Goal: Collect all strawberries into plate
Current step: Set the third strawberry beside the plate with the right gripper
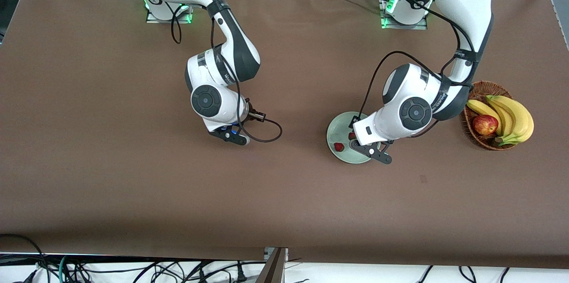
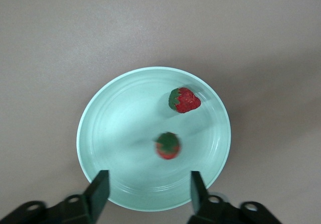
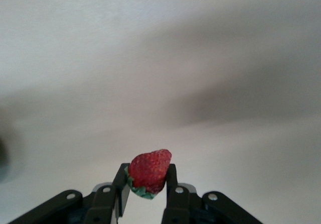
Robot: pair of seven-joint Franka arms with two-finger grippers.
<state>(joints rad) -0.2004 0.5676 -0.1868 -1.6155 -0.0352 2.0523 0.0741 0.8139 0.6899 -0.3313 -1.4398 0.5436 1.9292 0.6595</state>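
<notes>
The left gripper [image 2: 146, 191] is hovering wide open over the plate [image 2: 100, 133], where two strawberries [image 2: 184, 100] are lying. The right gripper [image 3: 146, 189] is pinching the third strawberry [image 3: 149, 171] above the worktop [image 1: 111, 185]; light and soft, it probably wants gentle pressure across its flanks

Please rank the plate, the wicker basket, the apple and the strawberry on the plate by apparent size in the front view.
1. wicker basket
2. plate
3. apple
4. strawberry

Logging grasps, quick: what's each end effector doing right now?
Left end effector: open, empty, over the plate with two strawberries.
Right end effector: closed on a strawberry.
</notes>
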